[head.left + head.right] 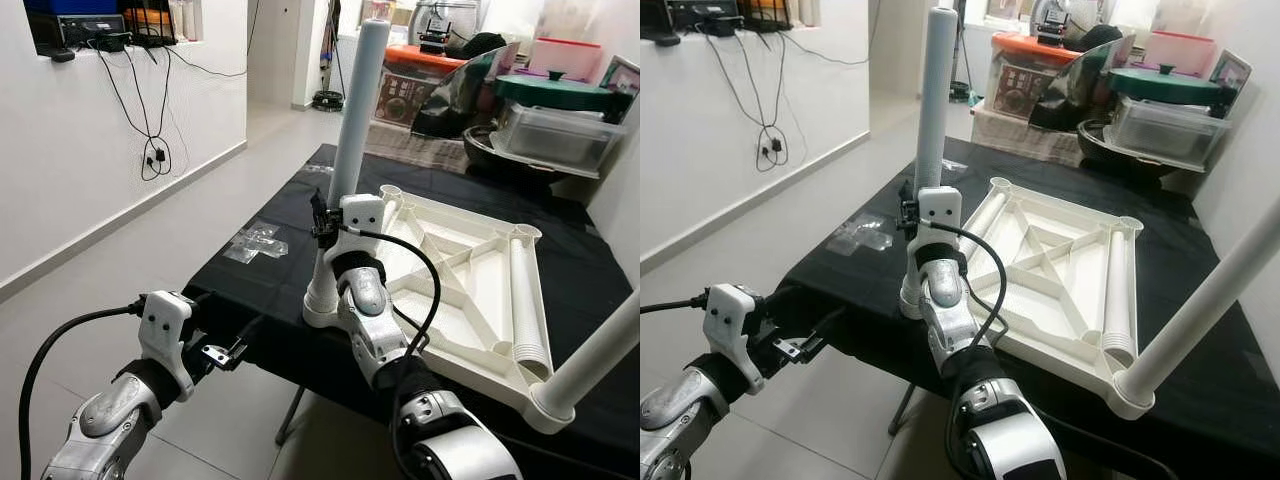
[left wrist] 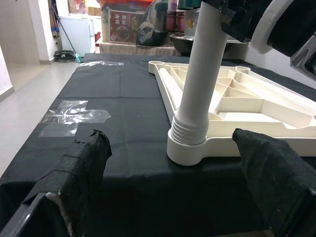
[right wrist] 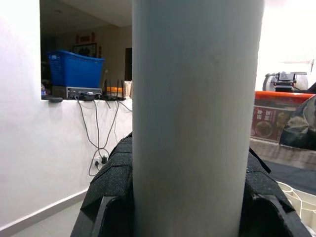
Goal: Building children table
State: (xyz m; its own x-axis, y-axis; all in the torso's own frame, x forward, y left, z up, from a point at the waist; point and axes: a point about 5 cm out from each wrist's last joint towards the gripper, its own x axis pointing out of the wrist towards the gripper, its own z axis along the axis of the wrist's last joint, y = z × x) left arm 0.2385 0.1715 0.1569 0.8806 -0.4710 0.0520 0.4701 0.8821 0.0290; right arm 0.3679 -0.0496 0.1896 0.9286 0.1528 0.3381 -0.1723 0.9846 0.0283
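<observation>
A white plastic tabletop lies upside down on the black-covered table. One white leg stands upright in its near-left corner socket. My right gripper is shut on that leg's lower part, and the black pads press both sides of the leg. A second leg stands in the near-right corner, leaning out to the right. A third leg lies loose inside the tabletop. My left gripper hovers open before the table's near edge, fingers spread, apart from the leg.
Strips of clear tape are stuck on the cloth left of the tabletop. Boxes, a green-lidded container and pots crowd the far right. A white wall with hanging cables runs along the left, with tiled floor between.
</observation>
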